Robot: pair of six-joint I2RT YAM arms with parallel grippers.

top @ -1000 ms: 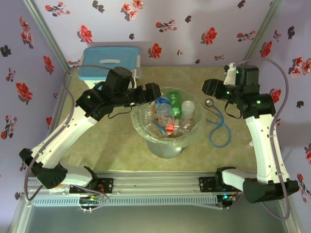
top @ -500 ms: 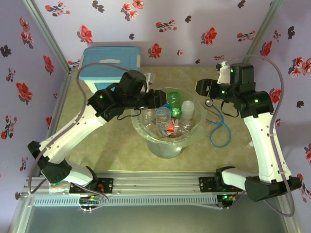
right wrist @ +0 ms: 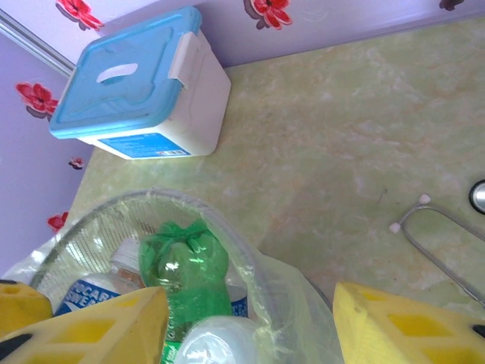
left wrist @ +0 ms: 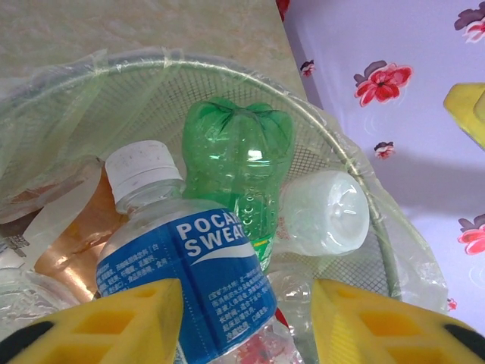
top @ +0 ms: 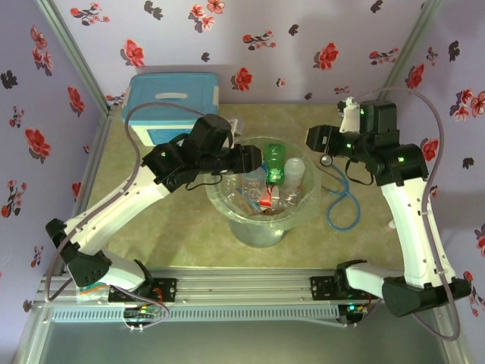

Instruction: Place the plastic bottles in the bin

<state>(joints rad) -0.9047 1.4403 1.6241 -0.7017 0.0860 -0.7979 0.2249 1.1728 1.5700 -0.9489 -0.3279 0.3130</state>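
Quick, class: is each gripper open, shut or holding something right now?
Left gripper: open over the bin, with the Pocari Sweat bottle lying loose beneath it.
Right gripper: open, holding nothing.

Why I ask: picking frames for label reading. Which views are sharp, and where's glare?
Left wrist: print on the blue-labelled bottle is crisp, a highlight sits on the green bottle. Right wrist: the blue-lidded box is sharp, evenly lit. Top external: even light, but labels inside the bin are too small to read.

White arms point(top: 114, 212), black joints point(top: 204, 136), yellow pincer fingers point(left wrist: 114, 318)
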